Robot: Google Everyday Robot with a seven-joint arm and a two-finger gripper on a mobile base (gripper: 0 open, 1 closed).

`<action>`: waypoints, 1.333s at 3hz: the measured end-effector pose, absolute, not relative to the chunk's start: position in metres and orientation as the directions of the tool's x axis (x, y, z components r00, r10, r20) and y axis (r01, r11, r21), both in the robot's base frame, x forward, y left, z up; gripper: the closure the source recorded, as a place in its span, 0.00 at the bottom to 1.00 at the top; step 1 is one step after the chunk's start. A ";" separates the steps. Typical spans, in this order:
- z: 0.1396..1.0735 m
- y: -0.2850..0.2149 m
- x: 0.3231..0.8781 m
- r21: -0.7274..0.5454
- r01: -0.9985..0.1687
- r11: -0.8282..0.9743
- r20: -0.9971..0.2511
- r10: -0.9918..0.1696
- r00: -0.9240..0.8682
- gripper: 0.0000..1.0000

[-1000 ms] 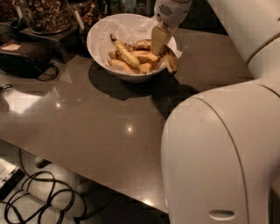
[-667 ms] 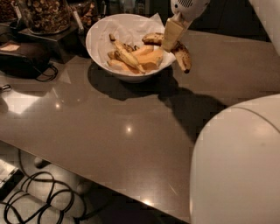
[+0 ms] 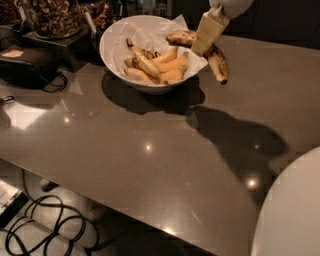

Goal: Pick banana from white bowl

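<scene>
The white bowl (image 3: 117, 62) stands at the back of the brown table, lined with crumpled white paper and holding several paler bananas (image 3: 160, 65). My gripper (image 3: 206, 39) hangs over the bowl's right rim, shut on the brown-speckled banana (image 3: 215, 57). The banana is lifted clear of the bowl. Its blackish tip points down to the right, above the table.
Glass jars of dark snacks (image 3: 50, 15) stand at the back left on a dark stand. A black device with a cable (image 3: 25, 65) lies left of the bowl. My white arm body (image 3: 292, 215) fills the lower right corner. Cables lie on the floor (image 3: 35, 230).
My gripper has risen and moved right from inside the bowl, carrying the speckled banana out over the rim. My arm body has shifted right, out of most of the view.
</scene>
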State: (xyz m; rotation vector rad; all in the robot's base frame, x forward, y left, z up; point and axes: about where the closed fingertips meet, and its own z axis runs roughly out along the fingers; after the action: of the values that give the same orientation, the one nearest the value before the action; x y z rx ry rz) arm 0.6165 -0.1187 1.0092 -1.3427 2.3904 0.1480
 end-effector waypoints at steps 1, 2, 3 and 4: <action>1.009 -0.111 0.607 -0.093 -0.858 0.505 -0.372 -0.817 -0.441 1.00; 1.008 -0.093 0.577 -0.077 -0.886 0.457 -0.347 -0.846 -0.406 1.00; 1.002 -0.067 0.543 -0.045 -0.910 0.412 -0.327 -0.867 -0.376 1.00; 0.992 -0.037 0.517 -0.002 -0.921 0.389 -0.322 -0.873 -0.368 1.00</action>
State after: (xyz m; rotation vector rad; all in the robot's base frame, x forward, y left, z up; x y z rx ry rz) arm 0.5166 -0.0372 0.9921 -1.5791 2.3798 0.2580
